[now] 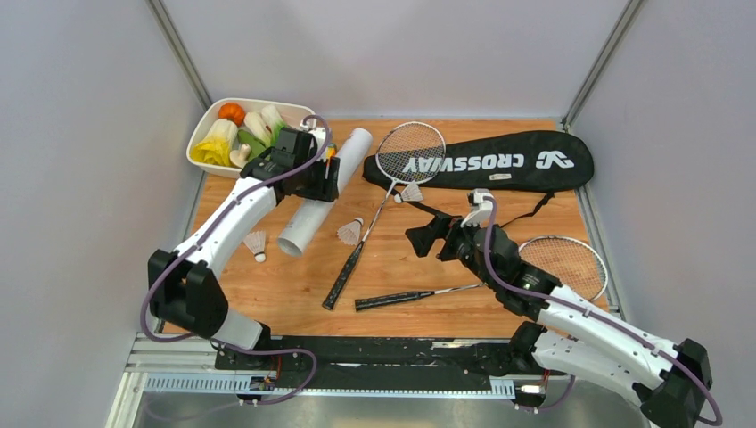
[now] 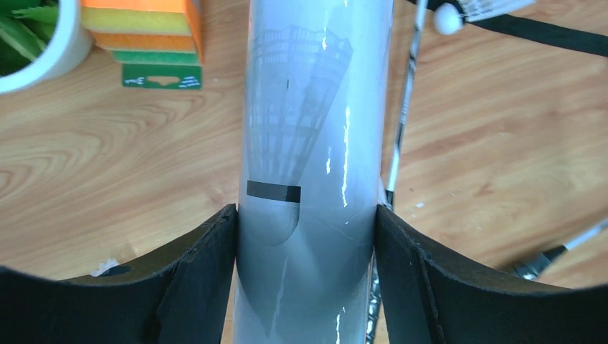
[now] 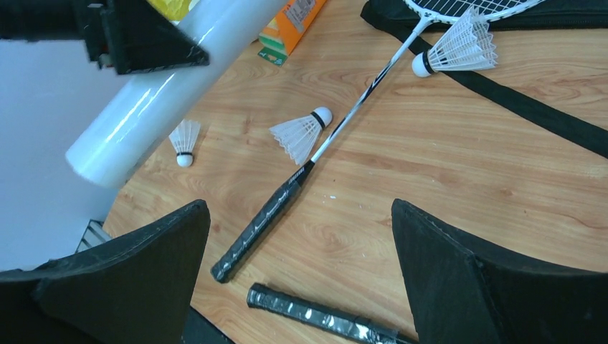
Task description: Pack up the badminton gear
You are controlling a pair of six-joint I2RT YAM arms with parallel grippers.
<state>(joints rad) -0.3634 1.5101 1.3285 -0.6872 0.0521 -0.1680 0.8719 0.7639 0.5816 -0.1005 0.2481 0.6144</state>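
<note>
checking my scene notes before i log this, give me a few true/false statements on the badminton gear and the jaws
1. The left gripper has its jaws closed on either side of the white tube. True.
2. The right gripper is holding a racket handle. False: its jaws are wide open and empty above the table.
3. Three shuttlecocks lie loose on the table. True.
4. Both rackets are packed inside the bag. False: both lie out in the open, one with its head resting on the bag's narrow end.
</note>
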